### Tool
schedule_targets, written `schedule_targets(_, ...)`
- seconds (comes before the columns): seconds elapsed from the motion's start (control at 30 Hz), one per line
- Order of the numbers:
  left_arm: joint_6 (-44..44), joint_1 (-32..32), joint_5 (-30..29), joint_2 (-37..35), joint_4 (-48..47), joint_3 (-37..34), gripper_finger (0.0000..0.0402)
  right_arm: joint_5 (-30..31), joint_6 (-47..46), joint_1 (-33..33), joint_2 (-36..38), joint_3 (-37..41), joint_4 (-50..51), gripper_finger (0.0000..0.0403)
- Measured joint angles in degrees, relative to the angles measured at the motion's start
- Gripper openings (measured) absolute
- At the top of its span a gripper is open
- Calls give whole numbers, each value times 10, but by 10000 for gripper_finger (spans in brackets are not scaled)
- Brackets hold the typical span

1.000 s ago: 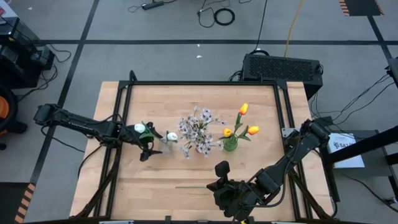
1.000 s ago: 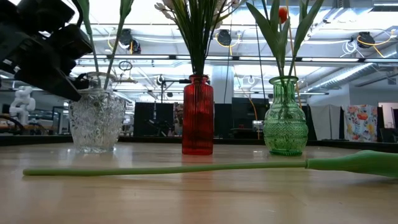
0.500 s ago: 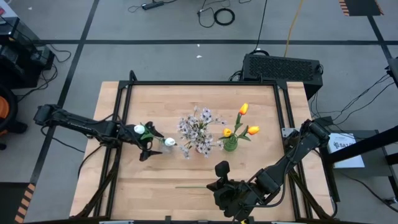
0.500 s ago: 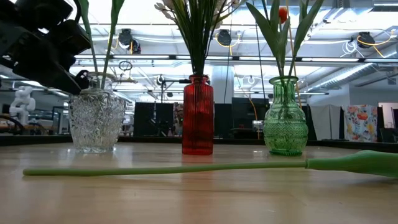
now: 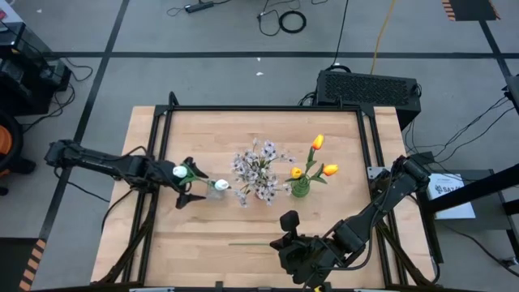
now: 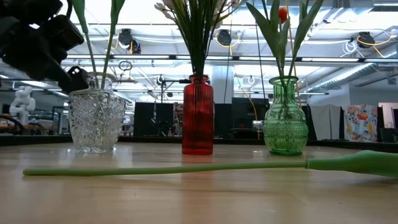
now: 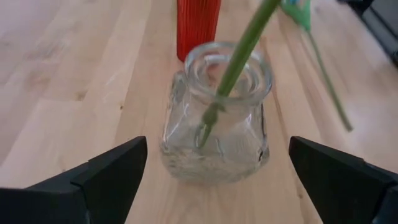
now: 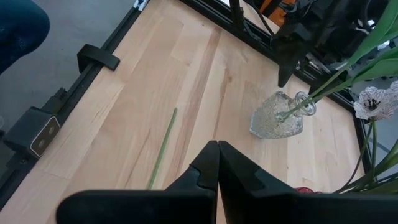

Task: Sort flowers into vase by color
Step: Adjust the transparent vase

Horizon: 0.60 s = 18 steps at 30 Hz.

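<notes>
A clear glass vase point(image 5: 214, 189) stands left of centre with white tulips point(image 5: 179, 171) leaning out of it, their green stems point(image 7: 240, 55) resting on its rim. My left gripper point(image 5: 187, 183) is open just left of this vase point(image 7: 217, 118), touching nothing. A red vase point(image 6: 198, 115) holds pale pink-white blossoms point(image 5: 258, 172). A green vase point(image 6: 285, 118) holds orange-yellow tulips point(image 5: 316, 143). One loose flower lies flat near the front edge; its stem point(image 5: 251, 242) shows, its head is hidden under my right arm. My right gripper point(image 5: 289, 219) hovers shut above it.
The three vases stand in a row across the table's middle. The loose stem point(image 8: 163, 146) lies on bare wood between them and the near edge. A black frame point(image 5: 166, 113) borders the table, and a dark box point(image 5: 369, 88) sits behind the far right corner.
My left gripper has drawn back from the clear vase toward the table's left edge and risen slightly, its fingers staying open. The vases and the loose flower stay where they were.
</notes>
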State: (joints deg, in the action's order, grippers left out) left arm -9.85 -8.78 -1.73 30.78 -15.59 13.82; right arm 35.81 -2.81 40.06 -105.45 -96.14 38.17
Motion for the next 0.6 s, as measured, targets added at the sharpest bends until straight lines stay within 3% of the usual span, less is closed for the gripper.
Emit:
schedule_targets(0.27, -63, 0, -40, -33, -36, 14, 389, 0, 0, 0, 0, 0, 2, 0)
schedule_targets(0.4, -79, 0, -51, -39, -79, 42, 360, 0, -7, 0, 0, 0, 6, 0)
schedule_targets(0.6, -125, -7, -18, -44, -98, 77, 299, 0, -11, 1, 0, 0, 15, 0)
